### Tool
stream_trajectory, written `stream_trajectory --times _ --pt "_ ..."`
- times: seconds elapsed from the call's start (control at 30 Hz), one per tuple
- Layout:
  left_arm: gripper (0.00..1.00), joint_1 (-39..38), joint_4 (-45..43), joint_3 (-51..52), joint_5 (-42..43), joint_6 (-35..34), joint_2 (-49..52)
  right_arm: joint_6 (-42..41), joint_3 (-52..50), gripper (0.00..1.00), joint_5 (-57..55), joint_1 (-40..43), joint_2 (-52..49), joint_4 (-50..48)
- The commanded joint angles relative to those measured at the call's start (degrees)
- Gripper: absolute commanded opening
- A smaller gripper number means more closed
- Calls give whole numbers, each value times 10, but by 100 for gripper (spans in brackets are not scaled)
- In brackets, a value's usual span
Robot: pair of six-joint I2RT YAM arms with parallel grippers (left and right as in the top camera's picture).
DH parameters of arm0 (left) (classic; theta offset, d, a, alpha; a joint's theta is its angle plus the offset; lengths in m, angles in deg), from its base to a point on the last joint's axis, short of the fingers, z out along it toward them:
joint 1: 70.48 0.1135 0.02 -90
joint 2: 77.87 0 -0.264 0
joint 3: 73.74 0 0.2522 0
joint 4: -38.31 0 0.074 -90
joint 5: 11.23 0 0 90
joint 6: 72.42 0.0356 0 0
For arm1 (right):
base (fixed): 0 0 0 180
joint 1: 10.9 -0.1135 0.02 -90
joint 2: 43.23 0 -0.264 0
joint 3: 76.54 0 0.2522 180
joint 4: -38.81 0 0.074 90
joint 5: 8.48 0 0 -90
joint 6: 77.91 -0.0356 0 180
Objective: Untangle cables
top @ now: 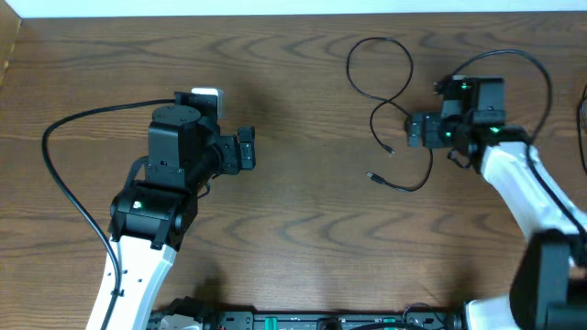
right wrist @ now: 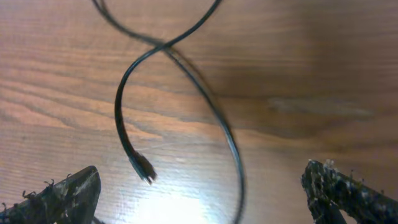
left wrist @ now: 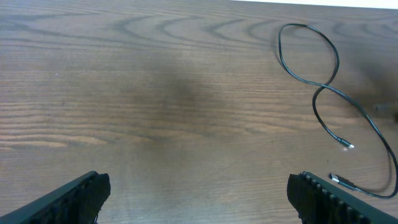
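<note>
Your black cable [top: 394, 101] lies loose on the wooden table [top: 293, 211], right of centre. It makes one open loop on the far side, crosses itself, then splits into two tails that run nearer. The shorter tail ends in a small plug [top: 389, 149]. The longer one sweeps under the right arm and curls back left to a second plug [top: 373, 176]. It is a single flat figure, with no knot visible.

A small white object [top: 206, 94] shows at the left wrist; it is part of the arm.

Your right gripper [top: 415, 130] sits over the cable just right of the crossing. In its wrist view the fingers [right wrist: 62, 193] are spread as wide as they go, and the cable [right wrist: 163, 46] and one plug [right wrist: 143, 168] lie on the table between them, ungripped.

Your left gripper [top: 246, 148] is well to the left, apart from the cable. Its fingers [left wrist: 74, 198] are also fully spread, over bare wood, and hold nothing.
</note>
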Motion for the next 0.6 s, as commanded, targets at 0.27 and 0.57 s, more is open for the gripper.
stream_trajectory --times 0.27,0.57 --pt "96 2 0 4 2 16 -6 -5 4 99 76 -30 -91 -118" --pt "96 2 13 4 2 26 -6 -4 37 99 79 -31 -143 -138"
